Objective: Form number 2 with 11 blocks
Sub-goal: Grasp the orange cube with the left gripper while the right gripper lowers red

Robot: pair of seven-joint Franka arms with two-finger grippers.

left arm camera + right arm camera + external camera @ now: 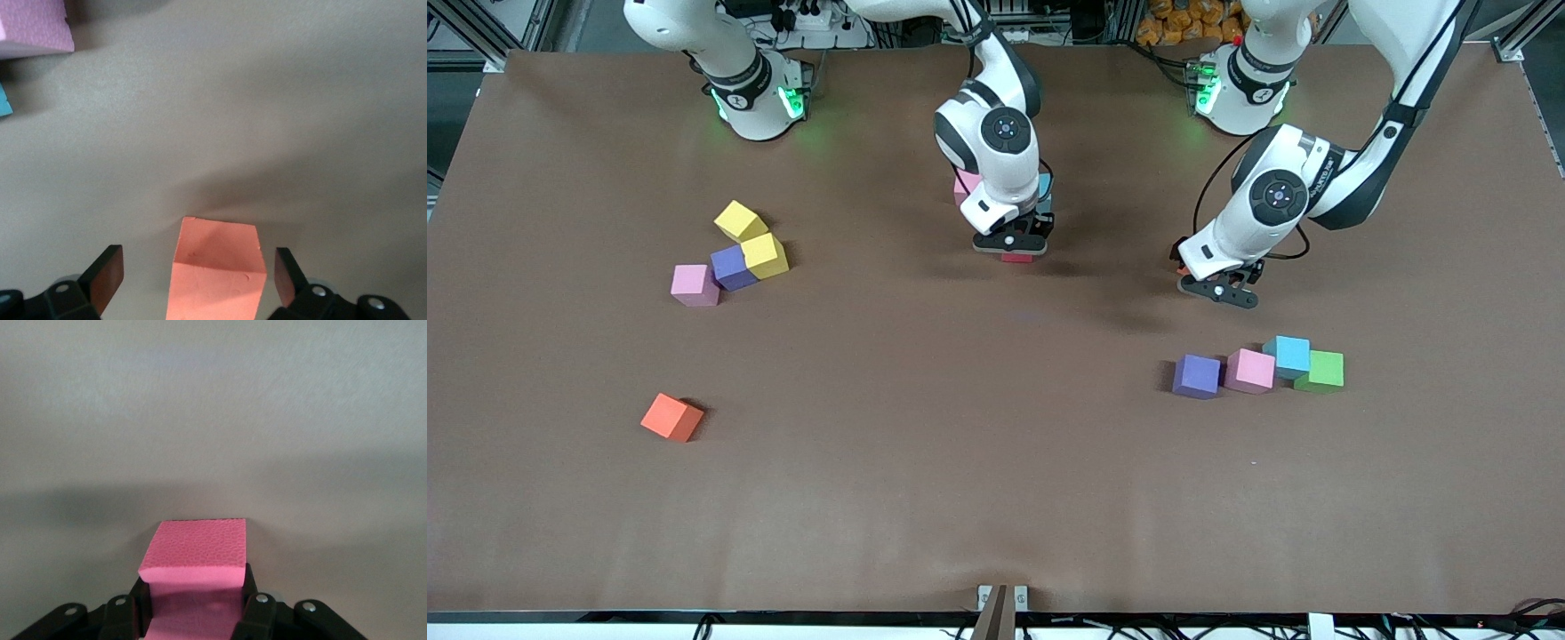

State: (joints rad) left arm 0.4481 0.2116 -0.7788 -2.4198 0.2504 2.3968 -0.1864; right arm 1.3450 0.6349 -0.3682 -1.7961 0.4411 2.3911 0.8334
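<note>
Fingers [257,613] of the right gripper [1016,242] clamp a pink-red block [197,550] at mid-worktop [996,444]. Left gripper [1221,289] fingers [107,273] stand apart around an orange block [217,273], seemingly untouched.

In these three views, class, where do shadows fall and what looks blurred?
Front view: soft shadows spread on the table under both arms. Left wrist view: the orange cube casts a shadow; the fingers look soft. Right wrist view: a shadow band crosses above the sharp pink cube.
</note>
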